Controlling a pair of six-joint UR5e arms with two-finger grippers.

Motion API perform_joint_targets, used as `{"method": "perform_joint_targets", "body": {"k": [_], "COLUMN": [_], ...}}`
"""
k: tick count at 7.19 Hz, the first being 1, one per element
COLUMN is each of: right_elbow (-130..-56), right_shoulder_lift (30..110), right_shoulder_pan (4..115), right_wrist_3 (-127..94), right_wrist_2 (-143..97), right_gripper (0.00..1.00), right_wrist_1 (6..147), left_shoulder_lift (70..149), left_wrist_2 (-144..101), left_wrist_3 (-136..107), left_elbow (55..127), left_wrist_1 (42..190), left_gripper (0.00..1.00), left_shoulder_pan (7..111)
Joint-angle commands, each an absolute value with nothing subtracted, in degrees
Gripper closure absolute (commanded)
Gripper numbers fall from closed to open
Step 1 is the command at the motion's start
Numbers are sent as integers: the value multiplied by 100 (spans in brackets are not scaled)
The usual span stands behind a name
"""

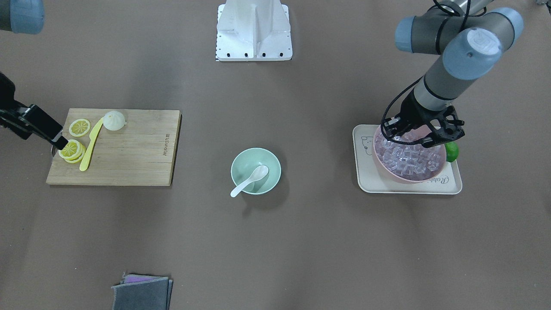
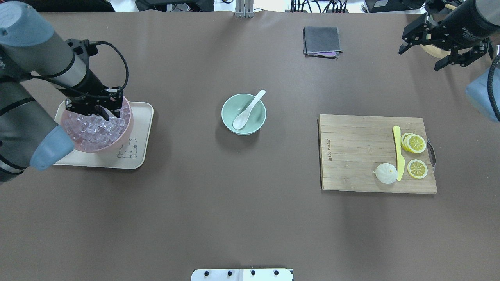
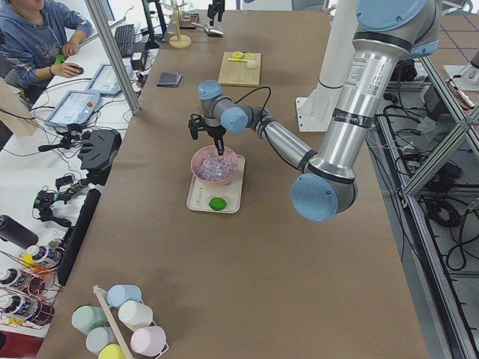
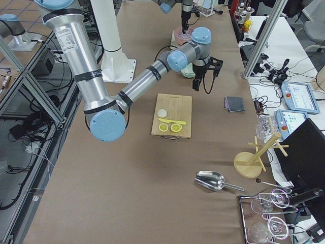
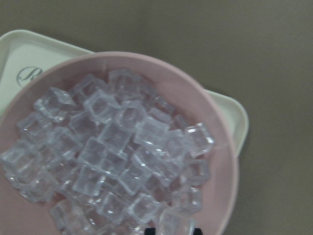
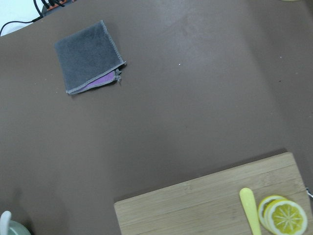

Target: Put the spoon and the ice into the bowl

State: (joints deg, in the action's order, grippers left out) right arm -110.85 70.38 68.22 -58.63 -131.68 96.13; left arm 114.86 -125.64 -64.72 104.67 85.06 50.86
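Note:
The white spoon [image 1: 252, 178] lies in the mint-green bowl [image 1: 235, 165] at the table's middle, with its handle over the rim; both also show in the overhead view, spoon [image 2: 246, 111] and bowl [image 2: 228, 114]. The bowl holds only the spoon. The clear ice cubes [image 5: 112, 142] fill a pink bowl [image 2: 117, 142]. My left gripper [image 2: 106, 113] is above that pink bowl. In the left wrist view its fingertips are closed on one ice cube [image 5: 176, 223] at the bottom edge. My right gripper [image 2: 420, 58] is open and empty, high at the far right.
The pink bowl stands on a cream tray [image 2: 136, 156] with a green lime [image 1: 452, 151] beside it. A wooden cutting board [image 2: 351, 156] carries a yellow knife [image 2: 398, 152], lemon slices [image 2: 416, 156] and a white piece. A folded grey cloth [image 2: 321, 41] lies at the far side.

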Motion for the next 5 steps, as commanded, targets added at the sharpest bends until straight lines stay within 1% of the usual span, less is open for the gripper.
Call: {"method": "perform_joint_targets", "body": {"k": [1, 2, 4, 5], "right_elbow": [-11057, -11048, -11074, -11092], "right_shoulder_lift": [7372, 7513, 7742, 7795], "right_shoulder_pan": [7188, 7294, 7496, 7593], "right_wrist_3": [-4811, -4529, -4193, -4184], "right_wrist_2": [-13307, -13350, -13429, -13508], "right_gripper": [0, 0, 0, 0], "right_wrist_1": [9835, 9835, 9835, 9835], "left_shoulder_lift": [12546, 13186, 13989, 14427], "left_wrist_2": [-12516, -12446, -12156, -12086], "left_wrist_3": [-7105, -7354, -7785, -8048], "left_elbow": [10181, 9647, 8715, 7962], "left_wrist_1": [8068, 8086, 8417, 8942], "left_gripper": [100, 100, 100, 100], "left_shoulder_pan": [4644, 4484, 4123, 4044]}}
